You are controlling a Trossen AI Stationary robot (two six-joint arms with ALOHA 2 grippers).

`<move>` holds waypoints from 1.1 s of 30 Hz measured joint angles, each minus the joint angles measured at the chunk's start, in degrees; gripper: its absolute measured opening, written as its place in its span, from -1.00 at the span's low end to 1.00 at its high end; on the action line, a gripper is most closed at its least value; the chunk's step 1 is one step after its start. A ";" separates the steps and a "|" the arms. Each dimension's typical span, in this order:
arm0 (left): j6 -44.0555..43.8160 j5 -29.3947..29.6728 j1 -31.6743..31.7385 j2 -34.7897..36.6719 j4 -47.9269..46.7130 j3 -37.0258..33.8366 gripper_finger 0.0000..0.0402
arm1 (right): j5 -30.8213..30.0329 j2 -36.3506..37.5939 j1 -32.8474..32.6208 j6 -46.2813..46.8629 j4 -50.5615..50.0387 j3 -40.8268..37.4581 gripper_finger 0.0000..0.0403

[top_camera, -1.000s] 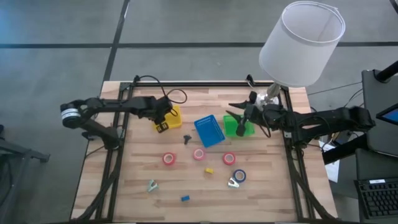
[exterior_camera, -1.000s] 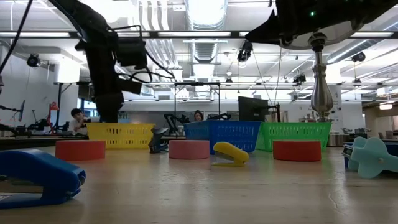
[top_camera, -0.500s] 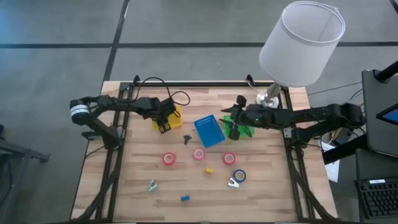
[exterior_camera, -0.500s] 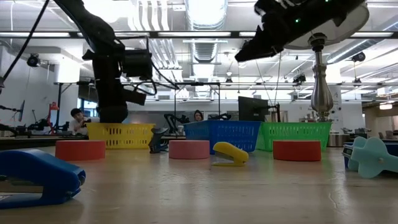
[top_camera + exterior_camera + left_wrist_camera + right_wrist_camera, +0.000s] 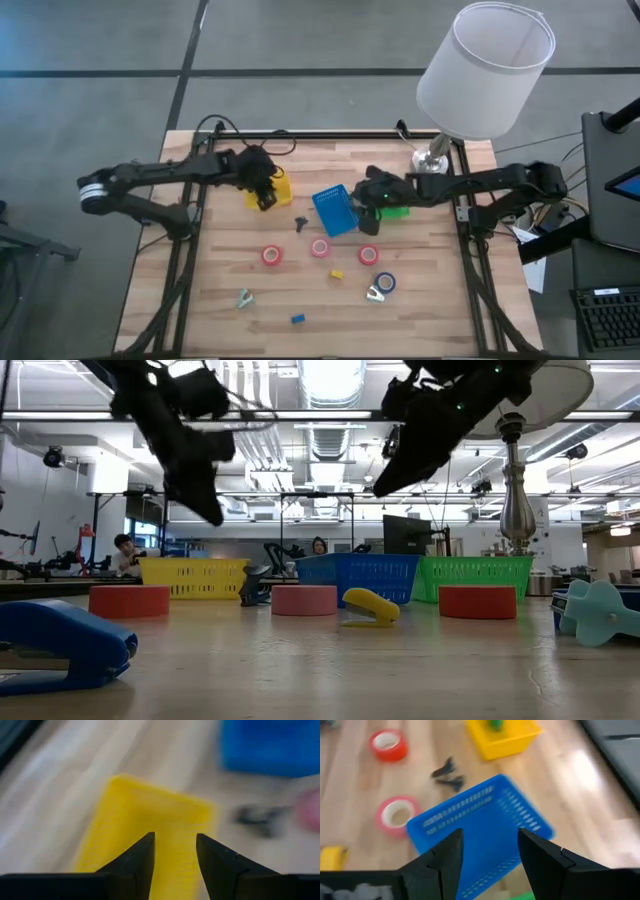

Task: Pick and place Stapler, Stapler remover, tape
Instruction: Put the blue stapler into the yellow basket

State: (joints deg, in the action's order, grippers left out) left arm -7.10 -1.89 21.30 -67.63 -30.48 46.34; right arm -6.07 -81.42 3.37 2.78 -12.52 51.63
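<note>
- Hovering with fingers apart and empty, the right gripper hangs above the blue basket.
- Left gripper, fingers narrowly parted, hangs over the yellow basket.
- Pink tape roll looks light and rigid, best pinched across its rim.

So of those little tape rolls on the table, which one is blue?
The blue tape roll is the one nearest the table's front right, beside a pale green tool. The other three rolls, two red and one pink, lie in a row farther back.
</note>
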 joint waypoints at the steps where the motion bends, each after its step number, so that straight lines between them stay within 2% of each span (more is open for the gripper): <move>1: -0.75 -2.68 -1.09 1.14 1.31 -0.50 -0.27 | 0.71 -0.59 -0.12 -0.38 -0.59 0.24 -0.10; 4: -3.43 -8.98 -6.62 3.38 6.50 -2.34 -0.27 | 0.80 -2.40 -0.43 -2.40 -0.68 0.77 -0.12; 10: -5.52 -9.13 -24.41 3.14 25.01 -7.59 -0.27 | 0.77 -4.55 -0.37 -4.32 -0.85 1.51 -0.16; 14: -5.39 -2.22 -37.44 0.33 38.51 -10.86 -0.27 | 0.77 -4.63 -0.41 -4.30 -0.78 1.60 -0.16; 19: -9.03 6.99 -49.49 -7.05 46.85 -11.09 -0.27 | 0.77 -4.55 -0.52 -4.28 -0.69 1.60 -0.18; 22: -13.88 9.33 -53.21 -12.85 49.48 -9.74 -0.27 | 0.75 -4.47 -0.52 -4.28 -0.70 1.60 -0.20; 27: -19.92 11.57 -54.64 -22.00 50.67 -4.85 -0.25 | 0.75 -4.47 -1.15 -4.31 -1.12 1.54 -0.25; 29: -22.08 11.44 -54.65 -24.98 50.50 -2.93 -0.21 | 0.75 -4.47 -1.69 -4.60 -1.52 1.49 -0.27; 33: -27.61 7.29 -55.10 -29.90 49.58 0.61 -0.10 | 0.74 -4.47 -2.85 -5.96 -3.88 1.47 -0.31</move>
State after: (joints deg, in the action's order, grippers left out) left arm -34.71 5.40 -33.80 -97.54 19.09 46.95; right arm -5.33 -85.89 0.52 -3.18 -16.41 53.10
